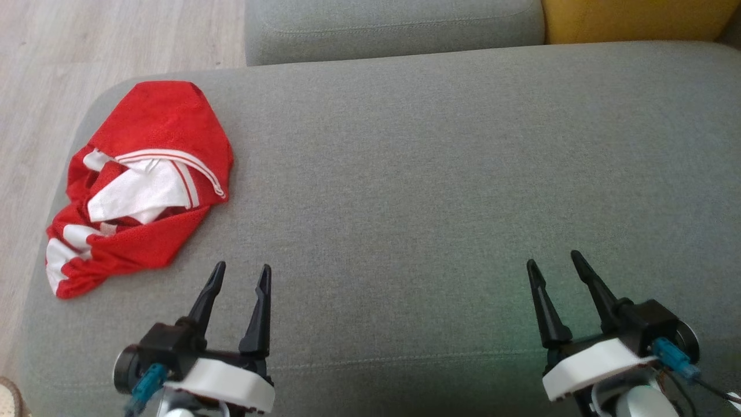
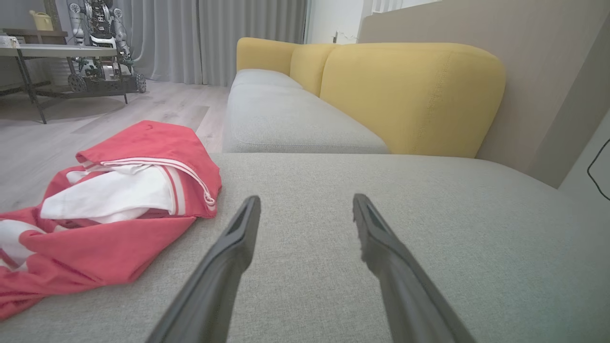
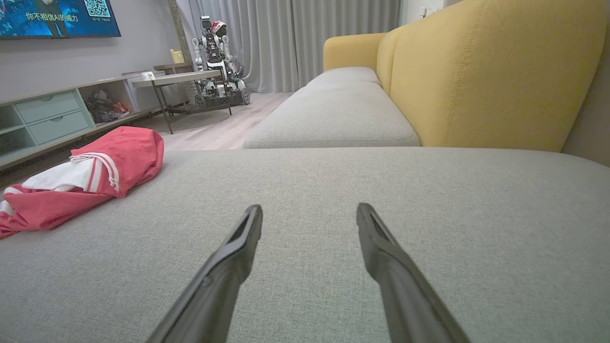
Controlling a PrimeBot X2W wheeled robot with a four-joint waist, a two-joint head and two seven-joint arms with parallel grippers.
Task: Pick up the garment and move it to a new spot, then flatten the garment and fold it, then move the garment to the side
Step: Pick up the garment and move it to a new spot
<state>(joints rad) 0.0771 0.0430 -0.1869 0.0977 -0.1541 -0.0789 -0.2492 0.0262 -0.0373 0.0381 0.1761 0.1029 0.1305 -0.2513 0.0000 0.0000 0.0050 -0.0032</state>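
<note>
Grey sofa seat is the work surface. Left fingers are spread wide with nothing between them, low over the seat near its front edge, left of centre. Right fingers are the same: spread, holding nothing, near the front edge toward the right side. Neither pair's tips touch the fabric.

Garment is red with white panels and stripes, and lies crumpled in a heap along the seat's left edge, running up toward the far-left corner. Its near end sits just beside the left fingers, not touching. It is well apart from the right fingers.

Beyond the far edge is a second grey cushion with a yellow backrest. Pale wood floor lies off the left edge. Further back, another robot stands by a table, against grey curtains.
</note>
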